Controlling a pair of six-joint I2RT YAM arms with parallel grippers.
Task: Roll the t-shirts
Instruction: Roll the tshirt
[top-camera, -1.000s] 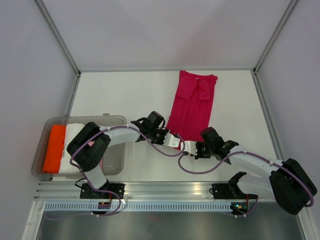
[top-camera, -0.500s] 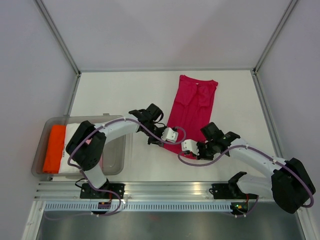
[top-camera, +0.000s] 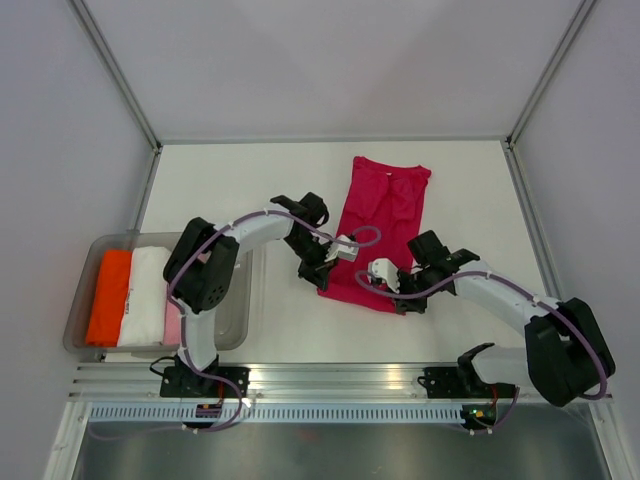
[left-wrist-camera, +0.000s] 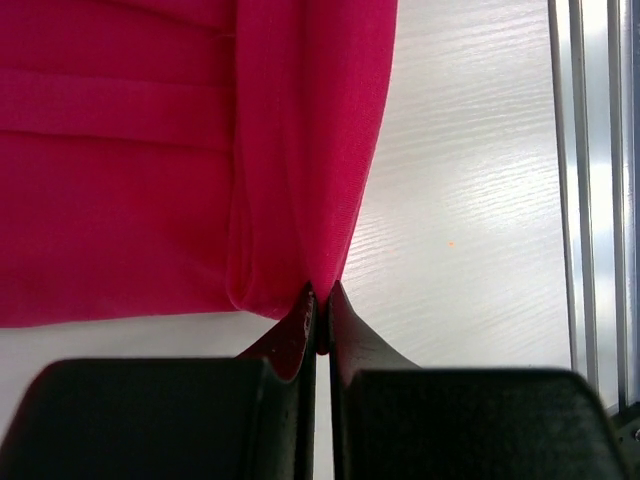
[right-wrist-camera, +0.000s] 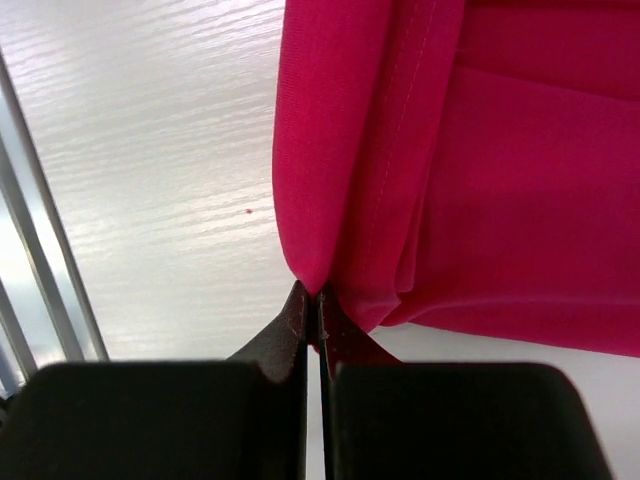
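Table (top-camera: 230, 190): white, wood-grained top, walled by pale panels on three sides, with a metal rail (top-camera: 330, 375) along the near edge. Magenta-red t-shirt (top-camera: 385, 205): folded into a long narrow strip, lying right of centre and running from near the far edge toward the arms, slightly slanted; the far end lies flat on the table, while both near corners are pinched and drawn up into small folds. Clear plastic bin (top-camera: 170, 236): at the near left of the table, well apart from the magenta-red t-shirt. Orange t-shirt (top-camera: 108, 295): folded, against the bin's left side. White t-shirt (top-camera: 145, 295): folded, just beside the orange one, touching it. Pale pink t-shirt (top-camera: 172, 322): only a sliver visible to the right of the white one, largely hidden behind the left arm. Left gripper (left-wrist-camera: 320, 300): at the near left corner of the strip, fingers pressed together with a tuck of the magenta cloth caught at their tips. Right gripper (right-wrist-camera: 319, 300): at the near right corner, likewise clamped tight on a fold of the hem.
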